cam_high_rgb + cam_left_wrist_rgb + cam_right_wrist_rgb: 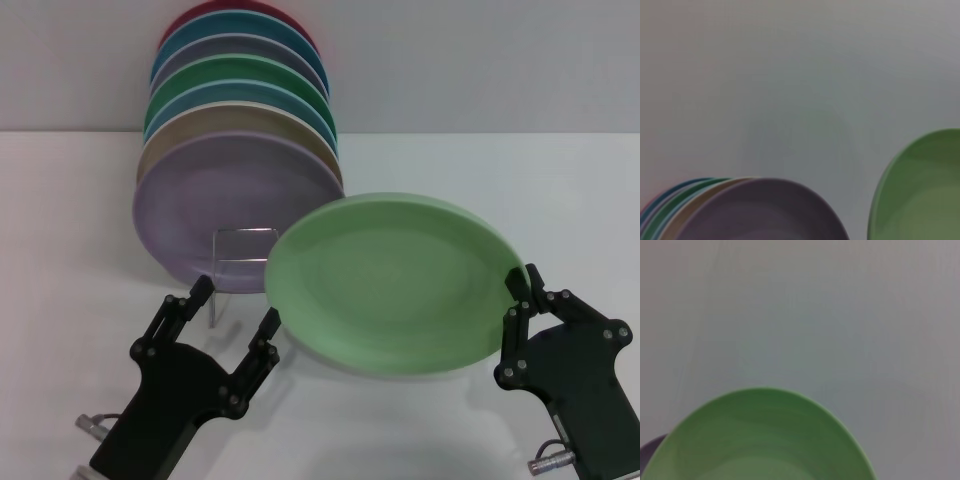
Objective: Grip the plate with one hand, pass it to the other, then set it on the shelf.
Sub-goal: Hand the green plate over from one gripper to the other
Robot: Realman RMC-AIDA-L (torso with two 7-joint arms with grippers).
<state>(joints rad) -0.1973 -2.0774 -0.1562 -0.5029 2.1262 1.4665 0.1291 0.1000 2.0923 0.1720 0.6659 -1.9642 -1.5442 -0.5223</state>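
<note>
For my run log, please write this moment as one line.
right gripper: shut on plate, held up | left gripper: open beside plate | shelf: front free

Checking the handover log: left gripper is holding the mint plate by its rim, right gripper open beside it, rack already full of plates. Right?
Sides are swapped. In the head view the right gripper is shut on the mint plate's rim, while the left gripper is open beside it. The plates do stand in the rack.
</note>
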